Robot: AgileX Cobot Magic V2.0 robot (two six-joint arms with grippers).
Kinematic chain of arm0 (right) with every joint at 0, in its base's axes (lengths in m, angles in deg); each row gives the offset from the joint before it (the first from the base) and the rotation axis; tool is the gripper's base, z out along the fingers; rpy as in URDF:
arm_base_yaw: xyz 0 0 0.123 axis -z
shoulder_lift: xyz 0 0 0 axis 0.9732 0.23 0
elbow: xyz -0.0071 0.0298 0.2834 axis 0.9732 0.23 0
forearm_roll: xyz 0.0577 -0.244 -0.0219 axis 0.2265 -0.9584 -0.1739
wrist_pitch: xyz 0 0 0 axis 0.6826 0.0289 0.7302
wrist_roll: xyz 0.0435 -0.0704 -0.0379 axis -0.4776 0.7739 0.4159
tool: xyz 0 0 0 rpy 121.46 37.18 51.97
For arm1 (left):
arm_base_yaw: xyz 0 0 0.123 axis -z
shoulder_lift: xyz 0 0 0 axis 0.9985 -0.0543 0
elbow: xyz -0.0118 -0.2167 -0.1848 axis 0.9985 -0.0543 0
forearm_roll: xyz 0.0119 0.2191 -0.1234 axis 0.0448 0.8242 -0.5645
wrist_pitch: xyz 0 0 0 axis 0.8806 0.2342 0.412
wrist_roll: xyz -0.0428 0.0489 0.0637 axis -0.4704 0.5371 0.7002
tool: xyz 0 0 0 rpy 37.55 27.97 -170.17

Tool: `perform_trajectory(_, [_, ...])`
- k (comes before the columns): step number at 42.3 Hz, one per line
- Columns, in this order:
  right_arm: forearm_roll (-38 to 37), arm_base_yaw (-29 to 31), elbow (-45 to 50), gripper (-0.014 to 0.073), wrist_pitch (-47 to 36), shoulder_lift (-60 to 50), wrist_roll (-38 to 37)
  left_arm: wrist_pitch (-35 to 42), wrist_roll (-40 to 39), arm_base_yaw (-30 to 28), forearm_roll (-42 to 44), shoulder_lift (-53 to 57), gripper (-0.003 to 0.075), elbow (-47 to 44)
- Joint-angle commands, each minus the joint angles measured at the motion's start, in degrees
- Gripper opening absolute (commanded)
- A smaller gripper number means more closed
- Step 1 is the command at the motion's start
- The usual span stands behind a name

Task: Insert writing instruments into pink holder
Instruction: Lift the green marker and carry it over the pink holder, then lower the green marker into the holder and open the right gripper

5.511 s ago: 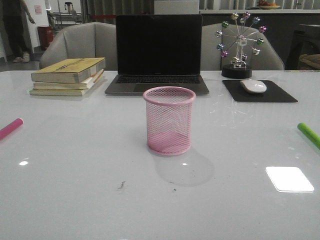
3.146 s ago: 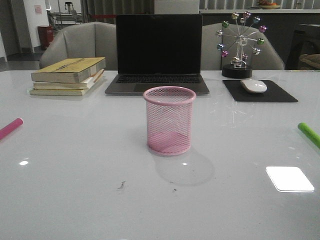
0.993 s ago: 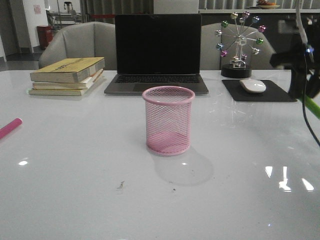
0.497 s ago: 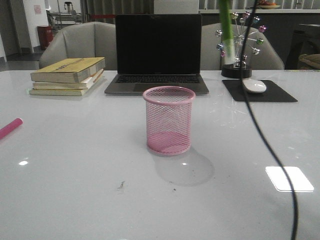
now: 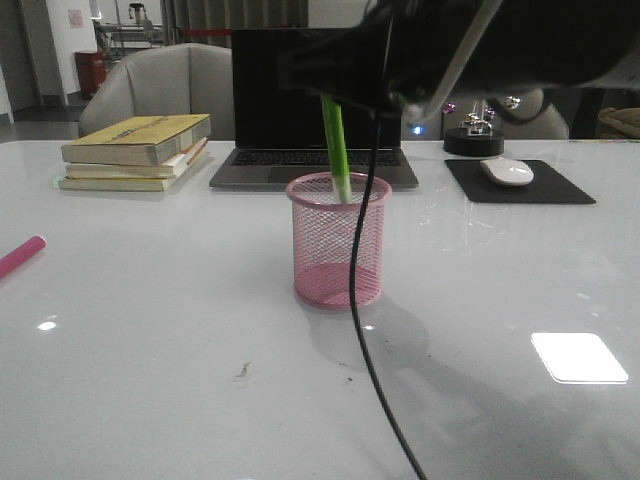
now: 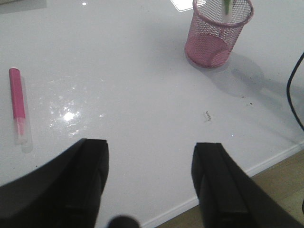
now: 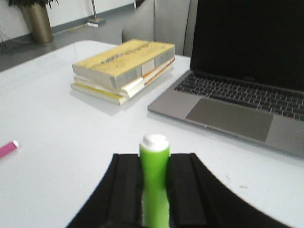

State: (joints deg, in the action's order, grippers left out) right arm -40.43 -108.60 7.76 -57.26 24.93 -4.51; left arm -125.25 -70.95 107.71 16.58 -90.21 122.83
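The pink holder (image 5: 338,240) stands upright mid-table, also in the left wrist view (image 6: 218,28). My right gripper (image 5: 330,97) hangs just above it, shut on the lime green marker (image 5: 336,150). The marker slants down, and its lower end is inside the holder's rim. The right wrist view shows the green marker (image 7: 154,185) pinched between the right gripper's (image 7: 154,159) black fingers, white tip beyond them. The magenta marker (image 5: 20,256) lies flat at the table's left edge (image 6: 17,99). My left gripper (image 6: 149,147) hovers open over bare table near the front edge, holding nothing.
Behind the holder sits an open laptop (image 5: 315,160), with a stack of books (image 5: 135,150) to its left. A mouse (image 5: 507,172) on a black pad (image 5: 560,190) lies to the right. A black cable (image 5: 365,330) hangs from the right arm in front of the holder.
My right arm has swung in from the right with the green marker, from high over the mouse pad to above the holder. The marker's lower end now dips into the cup.
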Motion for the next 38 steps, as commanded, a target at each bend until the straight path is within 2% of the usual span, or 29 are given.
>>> perform_trajectory(1, [-0.49, 0.04, -1.33, 0.0230, -5.15, -0.49, 0.42, 3.77, -0.06, 0.41, -1.29, -0.17, 0.0435, 1.92])
perform_trajectory(6, [-0.49, 0.04, -1.33, 0.0409, -4.53, 0.68, 0.42, 3.77, -0.06, 0.41, -1.29, -0.17, 0.0435, 1.92])
perform_trajectory(8, [-0.49, 0.04, -1.33, 0.0453, -4.59, 0.23, 0.42, 3.77, -0.06, 0.41, -1.29, -0.17, 0.0435, 1.92])
perform_trajectory(14, [-0.49, 0.04, -1.33, 0.0478, -1.31, -5.81, 0.42, 3.77, -0.06, 0.41, -1.29, -0.17, 0.0435, 1.92])
perform_trajectory(19, [-0.90, 0.04, -1.33, 0.0478, 11.74, -14.50, 0.53, 3.77, -0.06, 0.41, -1.29, -0.17, 0.0435, 1.92])
perform_trajectory(23, [-3.24, 0.10, -1.33, 0.0478, 28.23, -22.50, 3.52, 3.77, -0.06, 0.41, -1.29, -0.17, 0.0435, 1.92])
perform_trajectory(29, [-6.01, 0.10, -1.33, 0.0475, 47.24, -30.90, 6.99, 3.77, -0.06, 0.41, -1.29, -0.17, 0.0435, 1.92])
perform_trajectory(33, [-5.16, 0.10, -1.26, 0.0444, 57.26, -34.75, 6.93, 3.77, -0.06, 0.41, -1.29, -0.17, 0.0435, 1.92])
perform_trajectory(38, [-2.39, 0.10, -0.18, 0.0391, 63.59, -38.24, 6.87, 3.77, -0.06, 0.41, -1.29, -0.17, 0.0435, 1.92])
